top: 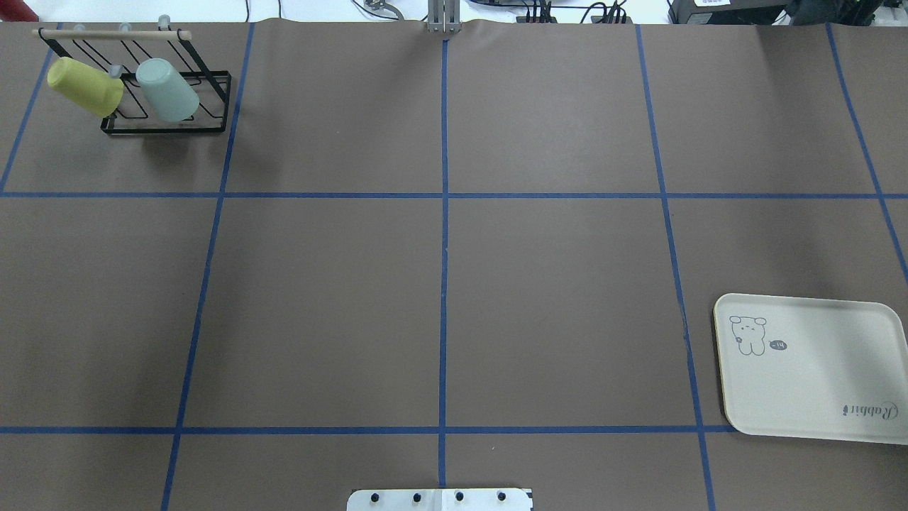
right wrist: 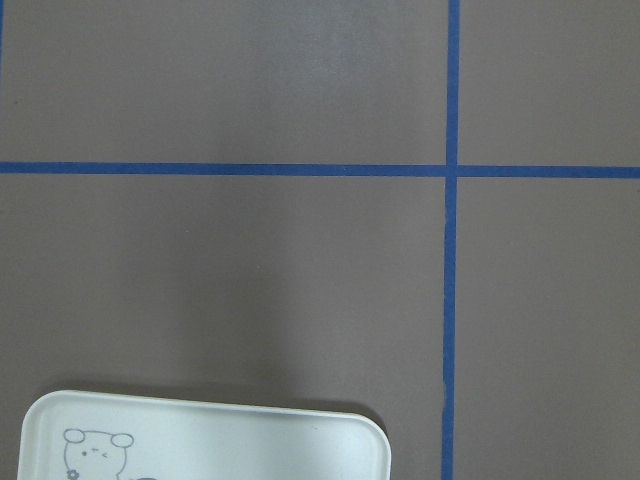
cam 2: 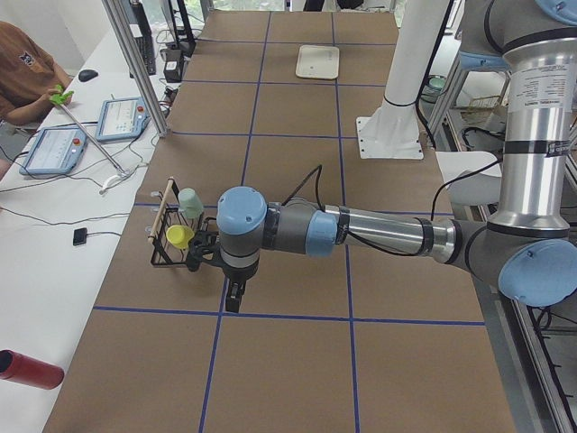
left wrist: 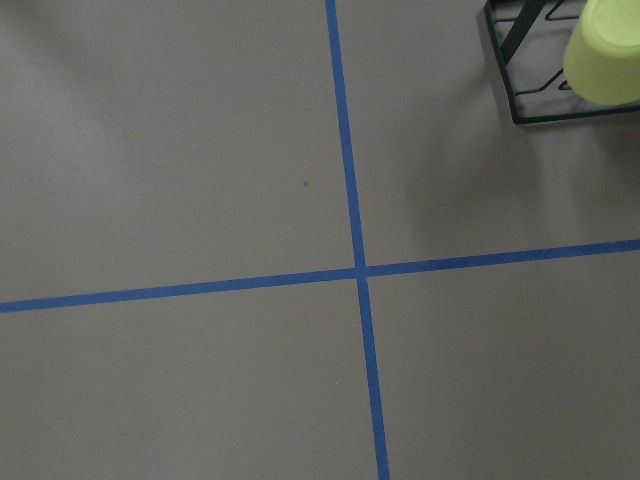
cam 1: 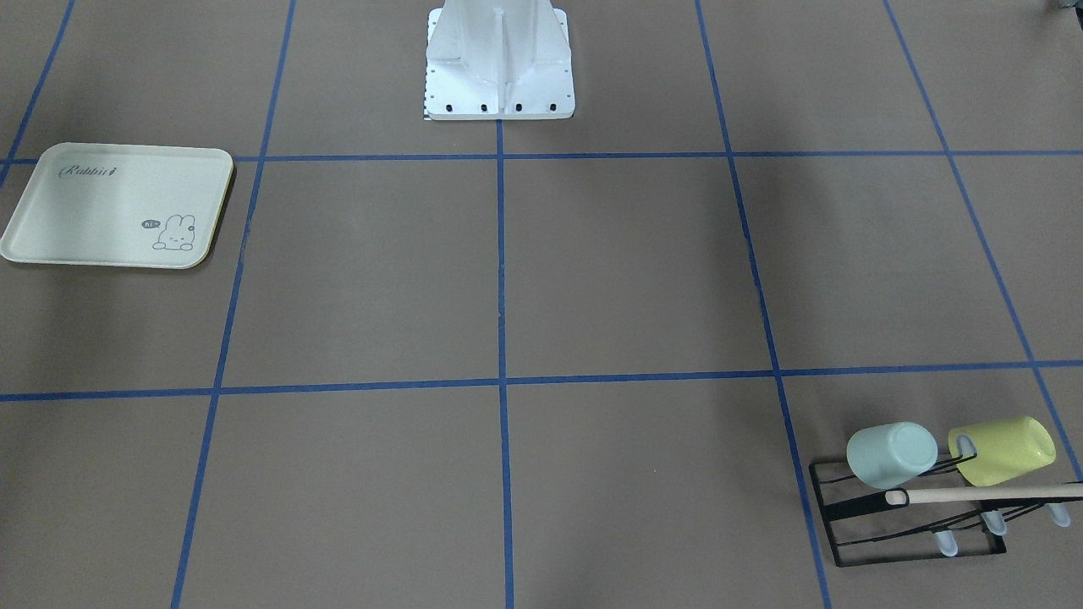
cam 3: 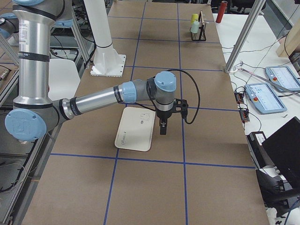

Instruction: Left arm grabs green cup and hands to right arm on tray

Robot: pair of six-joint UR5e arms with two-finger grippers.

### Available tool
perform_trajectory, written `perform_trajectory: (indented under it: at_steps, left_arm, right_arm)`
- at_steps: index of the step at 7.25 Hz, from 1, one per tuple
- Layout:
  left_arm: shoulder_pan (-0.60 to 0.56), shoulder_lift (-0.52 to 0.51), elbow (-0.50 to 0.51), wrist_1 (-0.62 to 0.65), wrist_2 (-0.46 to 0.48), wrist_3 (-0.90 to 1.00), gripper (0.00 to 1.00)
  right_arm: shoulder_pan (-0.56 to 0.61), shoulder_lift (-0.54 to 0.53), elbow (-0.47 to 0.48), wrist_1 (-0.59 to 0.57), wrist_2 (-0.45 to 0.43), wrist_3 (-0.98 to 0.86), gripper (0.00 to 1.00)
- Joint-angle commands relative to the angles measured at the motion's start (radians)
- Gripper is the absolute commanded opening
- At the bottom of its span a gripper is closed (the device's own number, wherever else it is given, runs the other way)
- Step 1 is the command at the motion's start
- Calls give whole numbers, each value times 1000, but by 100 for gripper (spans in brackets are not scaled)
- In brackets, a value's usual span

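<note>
Brown table (top: 553,284) crossed by a grid of blue tape.
A cream tray (top: 816,387) lies flat at the robot's right; a black wire rack (top: 167,130) stands in the far left corner, well apart from it; the white base plate (cam 1: 499,85) sits mid-edge.

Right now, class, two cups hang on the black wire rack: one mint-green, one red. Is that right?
No: the second cup is yellow-green, not red. The overhead view shows the green cup and the yellow-green cup both on the black wire rack.

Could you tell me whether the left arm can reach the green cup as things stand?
Probably yes: the left arm hovers beside the rack, and nothing seems to block the green cup.
</note>
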Motion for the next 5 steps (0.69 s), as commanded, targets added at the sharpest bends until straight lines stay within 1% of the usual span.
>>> perform_trajectory:
  at_steps: [1,2,5]
  left_arm:
    - [12,31,17,2,5,5,100]
    - [12,34,37,-4,4,10,100]
    - [12,37,28,-3,-4,2,100]
  right_arm:
    - [-6,19,-25,4,-12,2,100]
    - [-6,18,-26,4,-10,2,100]
    - [-6,3,-33,4,-10,2,100]
